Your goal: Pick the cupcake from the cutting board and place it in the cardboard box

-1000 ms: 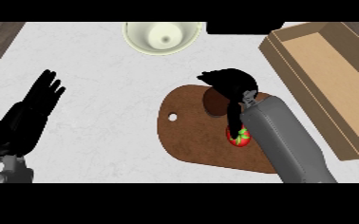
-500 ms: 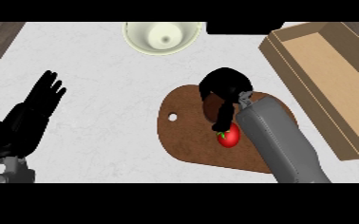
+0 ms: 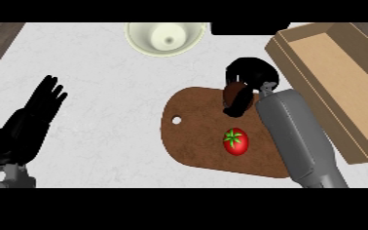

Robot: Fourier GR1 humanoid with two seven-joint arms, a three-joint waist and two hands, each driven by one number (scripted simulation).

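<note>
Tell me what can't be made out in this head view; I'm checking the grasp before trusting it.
- Cupcake: only a brown patch shows; the right robot hand curls over the rest.
- Cutting board: its right side is hidden under the grey forearm.
- Cardboard box: cut off by the view's right edge.
- Bowl: its top is cut off by the upper edge.
- Left robot hand: its arm leaves the lower-left corner.

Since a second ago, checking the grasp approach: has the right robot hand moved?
Yes. The right robot hand slid toward the brown wooden cutting board's far edge, uncovering the red tomato.
</note>
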